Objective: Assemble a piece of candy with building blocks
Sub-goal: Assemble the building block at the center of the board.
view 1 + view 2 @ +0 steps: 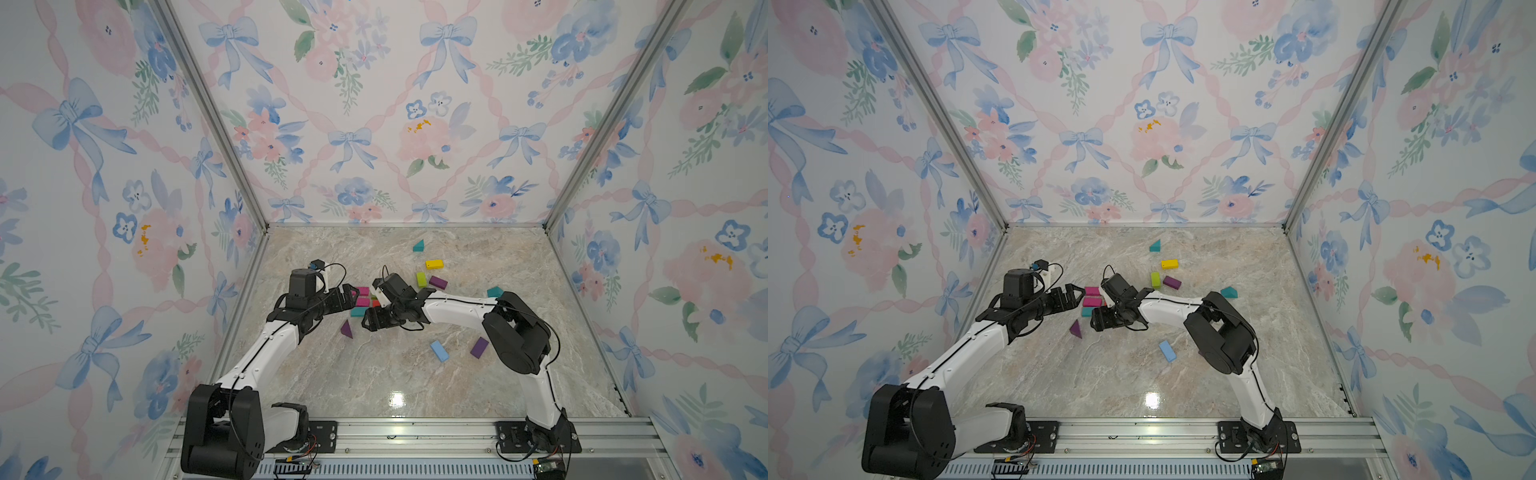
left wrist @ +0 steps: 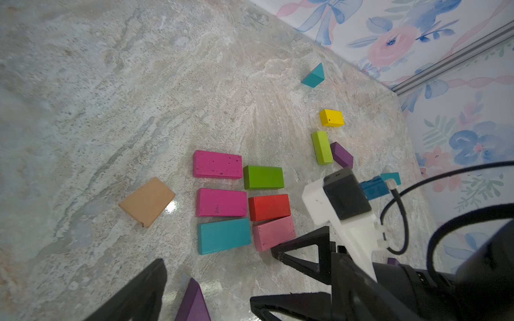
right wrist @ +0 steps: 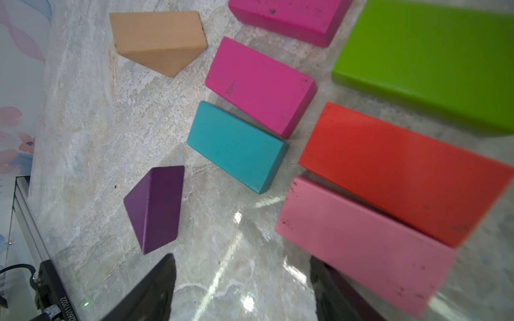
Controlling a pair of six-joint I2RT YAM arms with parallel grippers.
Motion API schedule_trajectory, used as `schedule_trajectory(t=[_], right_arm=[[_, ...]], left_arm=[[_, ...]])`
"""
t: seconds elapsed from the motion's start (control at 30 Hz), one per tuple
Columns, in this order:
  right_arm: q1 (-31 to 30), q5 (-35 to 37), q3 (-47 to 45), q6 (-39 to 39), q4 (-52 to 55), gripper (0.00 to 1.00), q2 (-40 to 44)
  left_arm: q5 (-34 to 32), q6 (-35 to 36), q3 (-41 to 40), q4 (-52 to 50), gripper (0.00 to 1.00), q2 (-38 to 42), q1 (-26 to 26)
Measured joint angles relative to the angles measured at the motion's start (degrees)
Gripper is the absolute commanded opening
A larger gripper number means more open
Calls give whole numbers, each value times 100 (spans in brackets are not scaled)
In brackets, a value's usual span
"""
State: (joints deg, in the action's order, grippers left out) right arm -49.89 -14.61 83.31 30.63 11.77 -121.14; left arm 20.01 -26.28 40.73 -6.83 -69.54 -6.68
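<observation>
The building blocks lie in a flat cluster between my two grippers: two magenta bricks (image 2: 217, 164) (image 2: 221, 202), a teal brick (image 2: 224, 235), a green brick (image 2: 263, 177), a red brick (image 2: 269, 207) and a pink brick (image 2: 274, 233). A tan prism (image 2: 147, 201) and a purple prism (image 3: 155, 205) lie beside the cluster. My left gripper (image 1: 350, 293) hovers open at the cluster's left edge and holds nothing. My right gripper (image 3: 242, 291) is open just in front of the cluster. One of its fingers (image 3: 333, 294) is beside the pink brick's long edge; only bare table lies between the fingers.
Loose blocks lie farther right and back: a teal prism (image 1: 419, 246), a yellow brick (image 1: 434, 264), a lime brick (image 1: 421, 279), a purple brick (image 1: 438, 283), another teal prism (image 1: 494, 291), a blue brick (image 1: 439, 350) and a purple brick (image 1: 479, 347). Floral walls enclose the marble table (image 1: 374, 386).
</observation>
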Motion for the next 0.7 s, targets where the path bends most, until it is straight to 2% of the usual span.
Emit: schedule_trajectory(t=[0.23,0.37,0.53,0.7], right_arm=[[2,26,-59,-17,-160,80,4],[2,31,-490,-63,-662,82,199],[-20,52,-1381,-232,-1043,88,946],[-17,81,-2286,-448,-1182,93,2236]], left_arm=[[-72,0,0,0,98,0,0],[-129,2,-2,-2,98,11,11],[-219,7,-17,-28,98,105,157],[-286,9,-155,-144,98,122,166]])
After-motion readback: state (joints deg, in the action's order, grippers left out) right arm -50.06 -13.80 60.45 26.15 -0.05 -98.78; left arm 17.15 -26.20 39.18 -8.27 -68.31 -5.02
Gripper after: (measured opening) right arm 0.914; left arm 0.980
